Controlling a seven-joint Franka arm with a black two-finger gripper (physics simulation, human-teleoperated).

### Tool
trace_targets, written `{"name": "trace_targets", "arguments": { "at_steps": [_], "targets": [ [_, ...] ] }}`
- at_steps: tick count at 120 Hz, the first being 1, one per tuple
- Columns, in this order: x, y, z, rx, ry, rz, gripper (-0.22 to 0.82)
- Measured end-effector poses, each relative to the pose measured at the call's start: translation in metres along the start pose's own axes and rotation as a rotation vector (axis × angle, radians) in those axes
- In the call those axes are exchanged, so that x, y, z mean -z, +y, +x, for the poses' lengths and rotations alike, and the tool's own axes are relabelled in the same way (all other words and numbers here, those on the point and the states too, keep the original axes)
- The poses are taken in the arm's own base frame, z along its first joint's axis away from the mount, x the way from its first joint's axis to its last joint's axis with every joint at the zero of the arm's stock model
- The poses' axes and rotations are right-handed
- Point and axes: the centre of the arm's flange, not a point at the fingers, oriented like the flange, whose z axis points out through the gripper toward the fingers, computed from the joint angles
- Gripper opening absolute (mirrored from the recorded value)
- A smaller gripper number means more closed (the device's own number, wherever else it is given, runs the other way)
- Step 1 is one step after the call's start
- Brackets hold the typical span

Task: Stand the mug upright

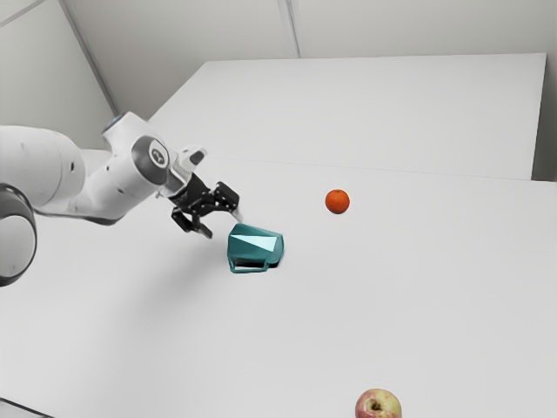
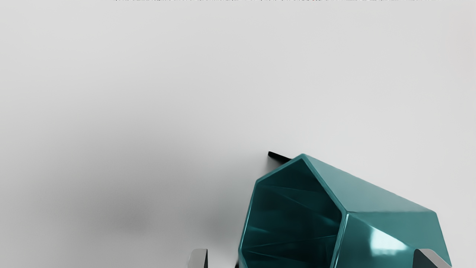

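Fingers (image 1: 228,197), black, spread wide, empty, near the glossy teal faceted mug (image 1: 252,244) lying sideways; round orange (image 1: 338,201) and red-yellow apple (image 1: 379,405) well apart on the white worktop (image 1: 418,296).

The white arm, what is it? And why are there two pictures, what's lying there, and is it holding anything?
That is a robot arm. At its end is a black gripper, a hand with just two fingers.

The exterior view comes from a camera beside the arm. The wrist view comes from a camera on the robot's hand, so there you look right inside a cup!

That cup is a teal mug, tipped over on its side on the white table. An orange and an apple are there too.

The robot isn't holding anything: its two fingers are spread apart. Its job is to stand the mug up.
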Motion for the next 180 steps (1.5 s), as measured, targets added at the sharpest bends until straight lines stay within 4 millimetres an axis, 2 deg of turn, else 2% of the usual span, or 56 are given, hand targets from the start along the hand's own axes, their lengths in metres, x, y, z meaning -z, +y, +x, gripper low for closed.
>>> {"name": "trace_targets", "arguments": {
  "at_steps": [74,111,138,180],
  "targets": [
    [-0.035,0.004,-0.013,-0.006,0.012,-0.176,0.60],
    [-0.043,0.006,-0.014,-0.021,0.029,-0.251,0.59],
    [-0.046,0.006,-0.017,-0.041,0.034,-0.288,0.43],
    [-0.048,0.005,-0.019,-0.071,0.041,-0.302,0.10]
  ]
}}
